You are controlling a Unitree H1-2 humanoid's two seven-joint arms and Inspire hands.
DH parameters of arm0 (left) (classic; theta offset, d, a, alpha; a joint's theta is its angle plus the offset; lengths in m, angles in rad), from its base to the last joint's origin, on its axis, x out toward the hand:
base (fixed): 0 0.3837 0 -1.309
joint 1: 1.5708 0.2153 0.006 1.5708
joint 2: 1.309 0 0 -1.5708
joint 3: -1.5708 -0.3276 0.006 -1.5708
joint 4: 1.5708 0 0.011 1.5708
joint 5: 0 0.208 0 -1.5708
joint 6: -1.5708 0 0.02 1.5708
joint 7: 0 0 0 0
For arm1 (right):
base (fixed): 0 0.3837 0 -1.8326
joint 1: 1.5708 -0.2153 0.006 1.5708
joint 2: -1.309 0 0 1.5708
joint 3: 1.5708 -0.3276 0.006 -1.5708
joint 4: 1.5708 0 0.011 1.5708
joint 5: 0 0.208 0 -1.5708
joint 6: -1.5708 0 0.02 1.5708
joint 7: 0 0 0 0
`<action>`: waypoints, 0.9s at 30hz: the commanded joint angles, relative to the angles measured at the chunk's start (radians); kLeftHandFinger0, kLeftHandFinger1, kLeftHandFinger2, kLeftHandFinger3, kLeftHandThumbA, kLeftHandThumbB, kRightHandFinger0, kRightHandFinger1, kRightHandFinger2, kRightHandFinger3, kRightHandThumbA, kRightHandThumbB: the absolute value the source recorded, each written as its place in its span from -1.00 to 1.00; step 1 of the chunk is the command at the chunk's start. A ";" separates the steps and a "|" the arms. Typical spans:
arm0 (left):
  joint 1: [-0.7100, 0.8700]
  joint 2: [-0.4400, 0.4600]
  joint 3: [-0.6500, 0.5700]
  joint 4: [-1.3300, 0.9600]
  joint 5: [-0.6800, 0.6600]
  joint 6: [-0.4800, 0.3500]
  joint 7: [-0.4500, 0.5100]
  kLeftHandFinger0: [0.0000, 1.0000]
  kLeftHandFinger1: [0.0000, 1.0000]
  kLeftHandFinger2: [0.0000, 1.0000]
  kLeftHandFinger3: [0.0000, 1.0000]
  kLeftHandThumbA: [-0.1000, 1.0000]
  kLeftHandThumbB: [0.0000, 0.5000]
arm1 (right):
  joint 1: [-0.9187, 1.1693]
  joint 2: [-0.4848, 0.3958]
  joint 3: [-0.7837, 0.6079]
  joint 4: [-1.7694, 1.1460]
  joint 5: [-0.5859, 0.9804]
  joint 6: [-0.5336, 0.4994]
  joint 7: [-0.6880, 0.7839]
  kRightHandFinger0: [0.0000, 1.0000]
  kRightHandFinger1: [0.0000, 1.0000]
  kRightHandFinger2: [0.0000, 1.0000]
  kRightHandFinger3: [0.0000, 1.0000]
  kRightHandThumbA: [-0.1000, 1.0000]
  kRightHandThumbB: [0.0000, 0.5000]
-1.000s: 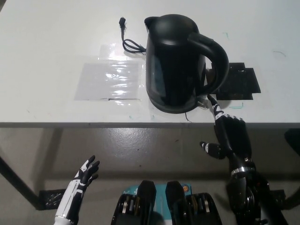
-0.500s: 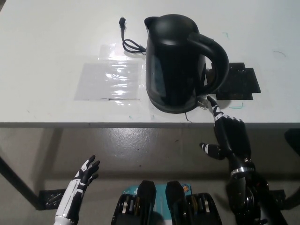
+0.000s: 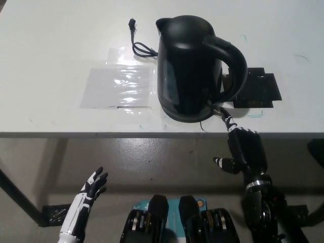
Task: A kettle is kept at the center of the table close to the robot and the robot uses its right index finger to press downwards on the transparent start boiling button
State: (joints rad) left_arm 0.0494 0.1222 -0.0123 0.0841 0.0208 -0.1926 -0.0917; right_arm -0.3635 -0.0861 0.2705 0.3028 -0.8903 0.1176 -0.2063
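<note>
A black kettle (image 3: 195, 66) stands on the white table (image 3: 61, 55), near its front edge at the centre. Its handle faces right, and the transparent button (image 3: 218, 110) sits at the handle's foot. My black right hand (image 3: 244, 148) is just below the table's front edge, one finger stretched out and up, its tip resting on the button. The other fingers are curled and hold nothing. My white left hand (image 3: 90, 190) rests low at the lower left, fingers spread and empty.
A black cord (image 3: 139, 45) lies coiled behind the kettle's left side. A clear plastic sheet (image 3: 119, 86) is taped left of the kettle. A black patch (image 3: 260, 88) lies on the table at the right.
The right hand has shifted slightly left and its pointing fingertip has come down onto the button at the handle's foot. The left hand and kettle have stayed put.
</note>
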 commanded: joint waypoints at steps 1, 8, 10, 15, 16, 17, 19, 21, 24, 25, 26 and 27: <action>-0.018 0.005 0.000 -0.012 -0.006 -0.034 -0.004 1.00 1.00 1.00 1.00 1.00 -0.01 | -0.045 -0.005 0.007 0.001 0.005 -0.005 -0.047 -1.00 -1.00 -1.00 1.00 1.00 -0.52; -0.019 0.006 -0.001 -0.020 -0.007 -0.028 -0.006 1.00 1.00 1.00 1.00 1.00 0.02 | -0.050 -0.005 0.012 0.000 0.006 0.001 -0.045 -1.00 -1.00 -1.00 1.00 1.00 -0.53; -0.019 0.006 -0.001 -0.019 -0.006 -0.029 -0.006 1.00 1.00 1.00 1.00 1.00 -0.01 | -0.051 -0.005 0.014 0.000 0.004 0.004 -0.043 -1.00 -1.00 -1.00 1.00 1.00 -0.53; -0.021 0.009 0.000 -0.018 -0.005 -0.030 -0.006 1.00 1.00 1.00 1.00 1.00 0.02 | -0.049 -0.002 0.015 -0.005 0.006 0.011 -0.042 -1.00 -1.00 -0.99 1.00 1.00 -0.52; -0.022 0.009 0.000 -0.019 -0.007 -0.028 -0.008 1.00 1.00 1.00 1.00 1.00 -0.01 | -0.050 -0.002 0.014 -0.006 0.008 0.012 -0.041 -1.00 -1.00 -1.00 1.00 1.00 -0.52; -0.024 0.010 0.000 -0.019 -0.008 -0.026 -0.008 1.00 1.00 1.00 1.00 1.00 -0.01 | -0.051 -0.002 0.013 -0.007 0.009 0.012 -0.040 -1.00 -1.00 -1.00 1.00 1.00 -0.53; -0.024 0.010 0.001 -0.019 -0.012 -0.028 -0.010 1.00 1.00 1.00 1.00 1.00 -0.04 | -0.051 -0.002 0.015 -0.003 0.007 0.009 -0.047 -1.00 -1.00 -1.00 1.00 1.00 -0.53; -0.023 0.008 -0.001 -0.020 -0.012 -0.027 -0.010 1.00 1.00 1.00 1.00 1.00 -0.04 | -0.050 -0.004 0.017 -0.003 0.005 0.012 -0.046 -1.00 -1.00 -0.98 1.00 1.00 -0.54; -0.024 0.009 0.000 -0.017 -0.014 -0.032 -0.011 1.00 1.00 1.00 1.00 1.00 -0.08 | -0.054 -0.005 0.019 0.005 0.005 0.012 -0.046 -1.00 -1.00 -0.94 1.00 1.00 -0.54; -0.024 0.009 0.001 -0.018 -0.014 -0.032 -0.011 1.00 1.00 1.00 1.00 1.00 -0.03 | -0.055 -0.005 0.019 0.009 0.007 0.011 -0.047 -1.00 -1.00 -0.93 1.00 1.00 -0.54; -0.025 0.010 0.000 -0.018 -0.010 -0.028 -0.009 1.00 1.00 1.00 1.00 1.00 0.01 | -0.056 -0.006 0.020 0.019 0.007 0.010 -0.051 -1.00 -1.00 -0.95 1.00 1.00 -0.56; -0.026 0.009 0.000 -0.017 -0.007 -0.029 -0.007 1.00 1.00 1.00 1.00 1.00 0.03 | -0.056 -0.007 0.020 0.020 0.007 0.013 -0.049 -1.00 -1.00 -0.93 1.00 1.00 -0.56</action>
State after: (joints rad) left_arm 0.0385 0.1224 -0.0124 0.0840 0.0194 -0.1924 -0.0919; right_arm -0.3768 -0.0860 0.2836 0.3236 -0.8835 0.1290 -0.2186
